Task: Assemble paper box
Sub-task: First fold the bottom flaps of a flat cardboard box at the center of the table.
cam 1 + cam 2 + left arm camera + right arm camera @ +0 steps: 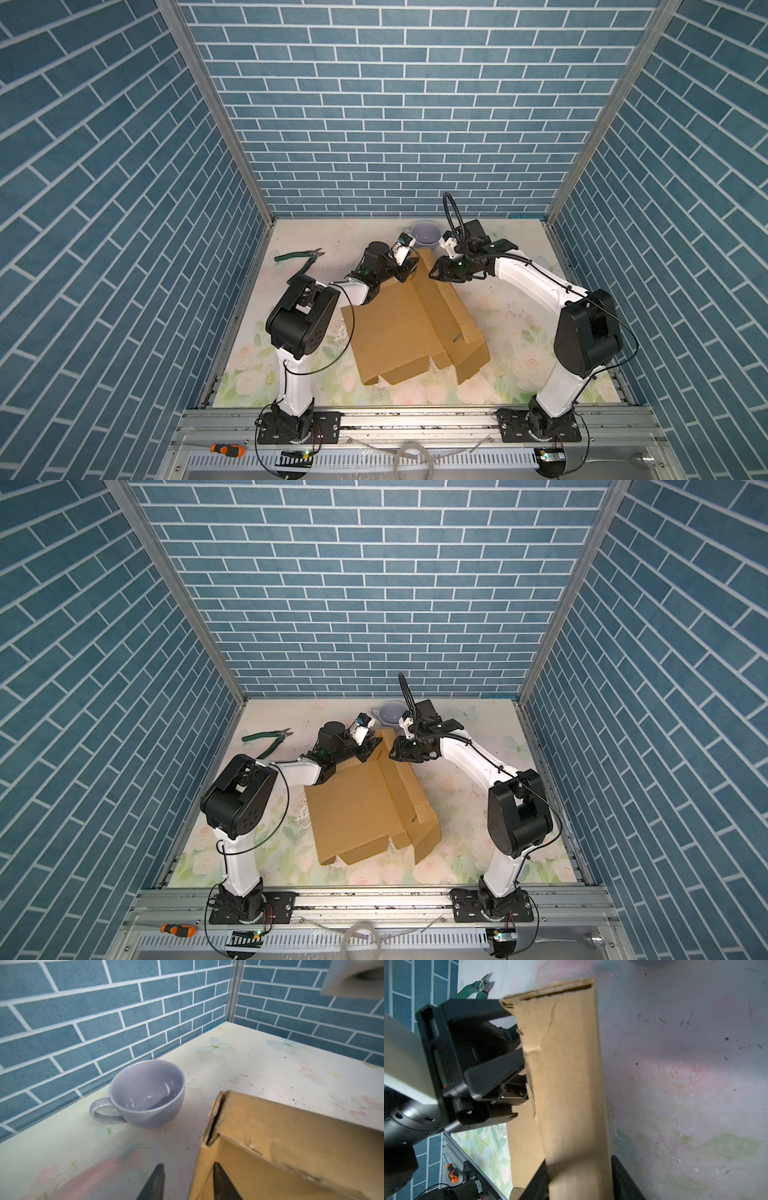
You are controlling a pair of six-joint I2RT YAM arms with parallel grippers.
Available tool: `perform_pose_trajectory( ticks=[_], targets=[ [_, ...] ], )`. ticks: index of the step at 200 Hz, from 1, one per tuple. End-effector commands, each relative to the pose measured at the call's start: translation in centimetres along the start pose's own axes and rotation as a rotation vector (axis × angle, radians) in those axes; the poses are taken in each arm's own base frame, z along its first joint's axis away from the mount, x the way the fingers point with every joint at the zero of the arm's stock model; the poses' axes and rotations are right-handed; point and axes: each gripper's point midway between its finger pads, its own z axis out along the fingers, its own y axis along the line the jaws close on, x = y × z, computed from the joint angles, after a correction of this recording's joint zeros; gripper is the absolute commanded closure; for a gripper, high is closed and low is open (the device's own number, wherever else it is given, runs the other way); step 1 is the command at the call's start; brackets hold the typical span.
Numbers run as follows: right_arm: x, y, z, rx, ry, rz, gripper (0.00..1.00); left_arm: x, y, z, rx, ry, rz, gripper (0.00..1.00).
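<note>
Now, the paper box [399, 328]: its raised wall [446, 303] runs far-to-near across the bench [519, 291]; left fingers [155, 1180] straddle its far end, unclamped; right fingers [536, 1186] flank it, grip unclear.

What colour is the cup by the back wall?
The cup is pale lilac with tiny orange specks; the left wrist view shows it best.

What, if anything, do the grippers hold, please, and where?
The right gripper seemingly pinches the brown cardboard box by its folded wall; the left gripper, open, straddles its edge.
</note>
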Motion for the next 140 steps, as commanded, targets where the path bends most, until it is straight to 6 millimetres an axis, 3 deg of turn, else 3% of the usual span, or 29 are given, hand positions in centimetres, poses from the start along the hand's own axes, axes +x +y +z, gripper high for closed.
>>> perform_pose_trajectory(
  ticks=[1,53,105,140],
  targets=[
    [0.04,-0.01,0.3,0.016,0.017,-0.018,0.57,0.81,-0.21,0.64,0.018,0.016,-0.003,0.73],
    [-0.02,0.07,0.21,0.015,0.018,-0.022,0.59,0.86,-0.54,0.49,0.025,-0.001,0.024,1.0],
    [-0.02,0.13,0.05,0.016,0.019,-0.034,0.6,1.22,-0.13,0.62,0.024,0.054,0.047,0.94],
    [0.01,0.1,0.25,0.014,0.025,-0.039,0.61,1.2,-0.4,1.15,0.065,0.084,0.023,0.73]
  ],
)
